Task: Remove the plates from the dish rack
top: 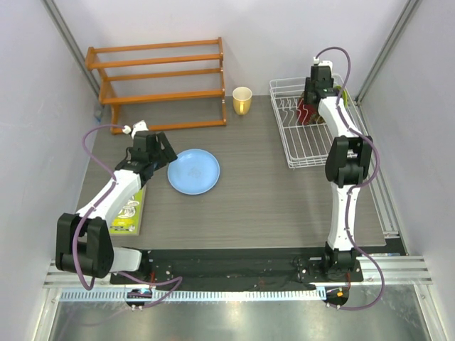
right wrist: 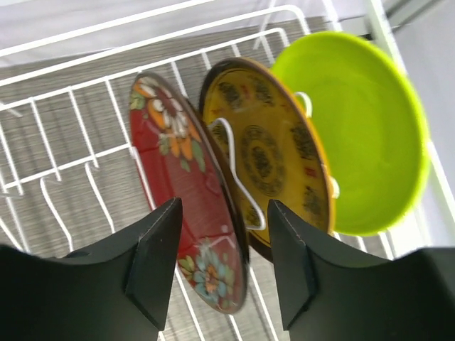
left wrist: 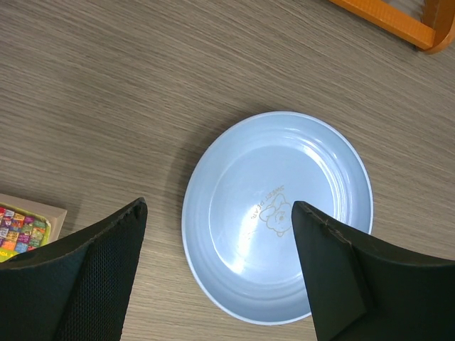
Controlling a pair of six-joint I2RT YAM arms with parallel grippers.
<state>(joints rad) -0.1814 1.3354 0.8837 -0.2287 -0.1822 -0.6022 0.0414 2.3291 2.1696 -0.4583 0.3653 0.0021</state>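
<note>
The red plate [right wrist: 178, 163], standing in the dish rack [top: 302, 145] at the far right, is being straddled by the closing right gripper [right wrist: 222, 213]. Only its rim should be pinched, with the neighbouring yellow-brown plate [right wrist: 270, 156] kept out.

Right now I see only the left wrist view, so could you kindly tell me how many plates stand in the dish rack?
Observer: Three stand upright in the dish rack: the red plate, the yellow-brown plate, the lime green plate.
Operator: Thank you. Where is the right gripper?
Observer: The right gripper is closing, straddling the red plate's rim.
Operator: Anything beside the rack?
Observer: A yellow cup, just to its left.
</note>
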